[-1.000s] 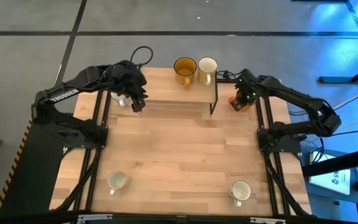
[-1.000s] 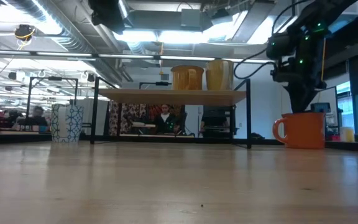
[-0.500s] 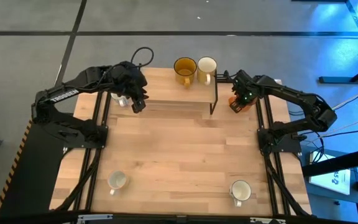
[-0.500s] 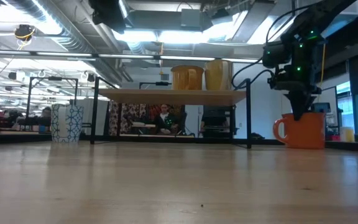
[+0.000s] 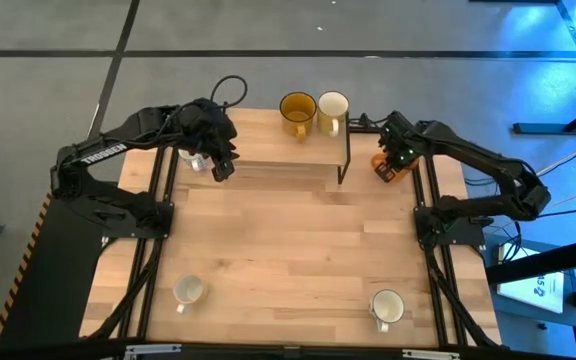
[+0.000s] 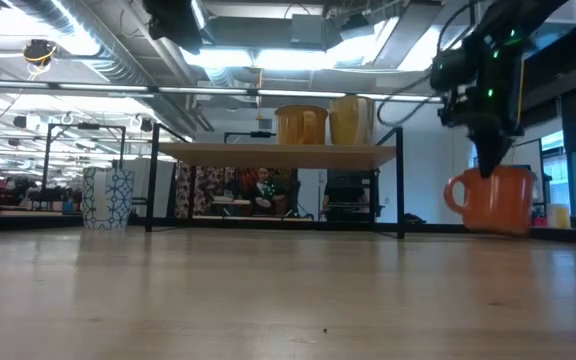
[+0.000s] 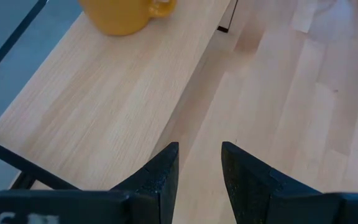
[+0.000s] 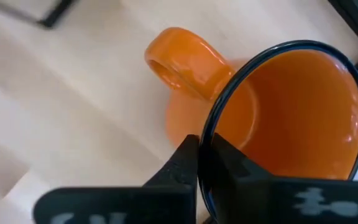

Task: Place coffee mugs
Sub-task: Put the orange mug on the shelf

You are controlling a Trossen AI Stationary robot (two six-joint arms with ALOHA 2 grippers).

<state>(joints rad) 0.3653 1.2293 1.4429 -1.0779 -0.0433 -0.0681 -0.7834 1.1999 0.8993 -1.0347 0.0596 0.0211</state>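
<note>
The bright orange mug (image 5: pixel 381 166) is at the table's far right, beside the raised wooden shelf (image 5: pixel 283 150), with my right gripper (image 5: pixel 393 160) shut on it. An amber-brown mug (image 5: pixel 296 110) and a cream-yellow mug (image 5: pixel 333 108) stand on the shelf's far right end. My left gripper (image 7: pixel 197 177) hangs open above the shelf's left end, holding nothing. One white mug (image 5: pixel 190 157) stands under the left arm. Two more (image 5: pixel 189 290) (image 5: pixel 386 305) stand near the front edge. My right gripper pinches the orange mug's dark rim (image 8: pixel 205 163) close to the handle (image 8: pixel 185 62), one finger inside the cup and one outside. The fingers come from above, pointing down. The mug (image 6: pixel 493 200) hangs slightly tilted, its base just off the table.
The shelf's black metal legs (image 6: pixel 400 185) stand just left of the orange mug. The table's right rail and the right arm's base (image 5: pixel 448 220) lie close by. Bare wood stretches across the middle of the table (image 5: pixel 288 250).
My right gripper has shut on the orange mug's rim and risen a little. The mug, which stood flat on the table, now tilts with its base raised and sits slightly nearer the right edge.
</note>
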